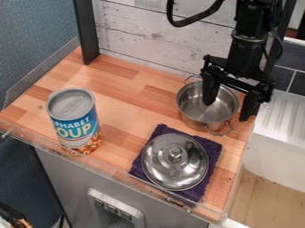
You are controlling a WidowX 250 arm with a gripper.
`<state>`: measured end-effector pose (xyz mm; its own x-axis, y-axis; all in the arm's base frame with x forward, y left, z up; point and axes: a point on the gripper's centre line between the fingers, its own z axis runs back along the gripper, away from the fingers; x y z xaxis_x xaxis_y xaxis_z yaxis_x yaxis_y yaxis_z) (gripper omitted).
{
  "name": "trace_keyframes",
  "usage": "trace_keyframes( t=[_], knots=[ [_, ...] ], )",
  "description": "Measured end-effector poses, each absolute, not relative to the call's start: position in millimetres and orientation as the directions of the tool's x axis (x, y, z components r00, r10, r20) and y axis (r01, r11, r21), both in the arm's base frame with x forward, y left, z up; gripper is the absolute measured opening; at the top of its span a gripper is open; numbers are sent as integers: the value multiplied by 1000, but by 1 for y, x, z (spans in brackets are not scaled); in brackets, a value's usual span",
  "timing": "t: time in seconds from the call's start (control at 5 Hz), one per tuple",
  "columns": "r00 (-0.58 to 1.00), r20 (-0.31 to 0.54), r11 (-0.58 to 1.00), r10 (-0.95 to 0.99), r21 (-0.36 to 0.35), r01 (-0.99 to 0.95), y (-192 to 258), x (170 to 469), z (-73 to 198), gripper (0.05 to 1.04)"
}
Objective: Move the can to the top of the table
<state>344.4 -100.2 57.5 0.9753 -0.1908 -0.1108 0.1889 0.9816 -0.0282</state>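
One soup can (74,120) stands upright at the left, by the near edge of the wooden table (128,89). More right, one metal lid (159,161) lies on a purple cloth (212,149). Farther is a metal pot (199,116); over its right part the gripper (227,109) hangs, fingers apart

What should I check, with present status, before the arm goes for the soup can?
1. Soup can upright: ok.
2. Claw open, nothing gripped: ok.
3. Claw above the can: not ok, it hangs at the steel pot.
4. Claw free of the pot's rim: cannot tell, one finger overlaps the pot in this view.
5. Metal lid on the purple cloth, apart from the can: ok.
6. Can at the far side of the wooden table: not ok, it stands by the near edge.
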Motion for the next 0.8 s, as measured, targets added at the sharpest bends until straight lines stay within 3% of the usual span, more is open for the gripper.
trace_keyframes(
  t=[0.2,0.4,0.8],
  knots=[
    [970,-149,981,-191,-24,190,-99,340,45,1001],
    [975,-157,987,-158,9,161,-88,317,50,1001],
    [994,-71,995,-89,38,92,-52,253,91,1001]
  ],
)
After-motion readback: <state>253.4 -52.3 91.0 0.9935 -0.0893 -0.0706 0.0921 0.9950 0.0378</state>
